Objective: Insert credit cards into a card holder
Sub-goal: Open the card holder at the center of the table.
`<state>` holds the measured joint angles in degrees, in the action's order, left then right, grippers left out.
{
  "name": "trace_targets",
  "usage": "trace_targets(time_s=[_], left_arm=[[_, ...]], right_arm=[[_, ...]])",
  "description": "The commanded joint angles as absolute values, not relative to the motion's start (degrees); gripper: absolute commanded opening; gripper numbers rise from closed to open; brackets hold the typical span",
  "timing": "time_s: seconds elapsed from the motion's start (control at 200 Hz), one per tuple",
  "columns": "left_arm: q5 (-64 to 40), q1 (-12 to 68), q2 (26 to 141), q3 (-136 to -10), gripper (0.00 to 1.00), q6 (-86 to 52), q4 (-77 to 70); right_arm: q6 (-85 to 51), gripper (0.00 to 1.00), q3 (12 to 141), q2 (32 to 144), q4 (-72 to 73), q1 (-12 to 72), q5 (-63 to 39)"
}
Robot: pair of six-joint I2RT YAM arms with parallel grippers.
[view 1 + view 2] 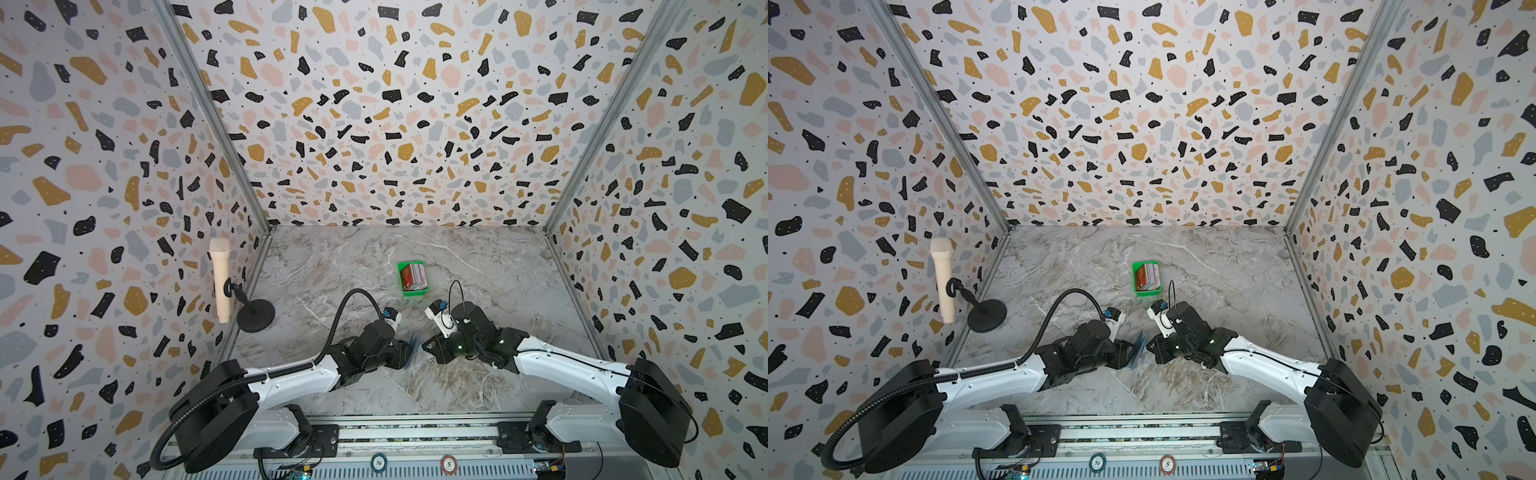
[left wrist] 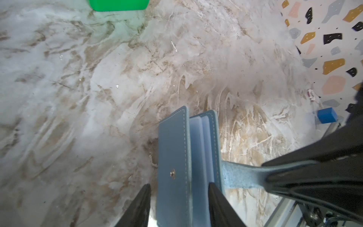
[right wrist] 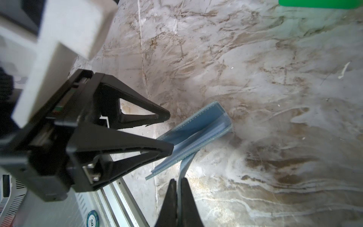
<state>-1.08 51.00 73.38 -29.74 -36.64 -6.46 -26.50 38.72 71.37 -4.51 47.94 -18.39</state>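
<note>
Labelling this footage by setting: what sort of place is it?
Probably a robot data-collection booth: patterned walls box in a marble-look tabletop, left arm and right arm sit on a front rail, plus a microphone.

card holder (image 1: 414, 348): mostly hidden in both top views; only a blue sliver shows.
cards (image 1: 413, 276): too small to count or read.
green tray (image 2: 117, 5): cut off by the edge in both wrist views.
</note>
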Motion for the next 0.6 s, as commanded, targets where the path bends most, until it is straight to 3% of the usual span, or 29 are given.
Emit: trace_targets(time_s=[0.0, 0.205, 0.596], left_arm=[[1.3, 49.2, 73.3, -29.6, 0.43, -36.2, -4.3], [-1.5, 47.5, 72.8, -26.0, 0.33, -37.1, -5.3], [-6.2, 47.8, 75.0, -21.6, 0.30, -41.6, -13.0]], right_arm=[[-26.2, 0.00, 38.1, 68.6, -5.3, 46.6, -17.9], [-26.3, 0.00, 33.2, 68.6, -3.5, 40.6, -19.3], [-26.8, 0.00, 32.2, 78.6, -3.1, 37.5, -9.8]])
